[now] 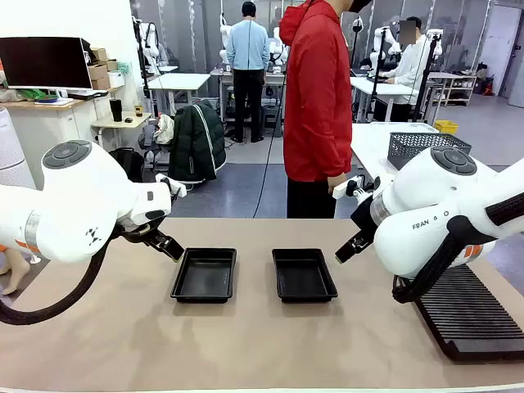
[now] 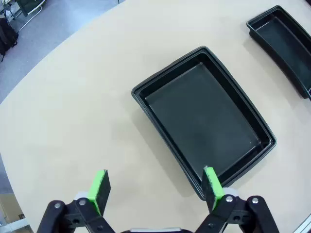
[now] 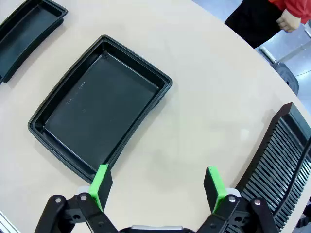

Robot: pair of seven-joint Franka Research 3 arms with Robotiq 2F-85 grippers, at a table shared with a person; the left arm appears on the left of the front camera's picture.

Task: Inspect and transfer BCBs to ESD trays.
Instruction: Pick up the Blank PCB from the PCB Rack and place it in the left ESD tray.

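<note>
Trays: two black ones lie side by side on the counter (image 1: 246,344) with a gap between them, both with bare floors. The left tray (image 1: 204,275) sits left of the middle and the right tray (image 1: 304,275) just right of it, their long sides running away from the robot.

The left end effector (image 1: 170,247) hangs above the counter near the left tray's far left corner, not touching it. In the left wrist view its green pads (image 2: 100,186) stand wide apart with nothing between them. The left tray (image 2: 204,116) lies ahead of the fingers and off to one side, tilted across the picture, with its near corner just by one pad. The right tray (image 2: 286,39) shows at the top corner, well apart.

The right end effector (image 1: 344,250) hangs near the right tray's far right corner, also clear of it. In the right wrist view its jaws are spread wide and hold nothing. The right tray (image 3: 102,107) lies ahead and to one side, its near edge just beside one pad (image 3: 101,180), and bare counter lies between the fingers. The left tray (image 3: 24,34) shows at the top corner.

A long black ribbed rack (image 1: 475,315) lies on the counter at the robot's right, past the right arm. A person (image 1: 318,98) in a red top stands at the far side, one hand (image 3: 290,20) hanging down. A grey mesh basket (image 1: 426,147) stands on a table behind.
</note>
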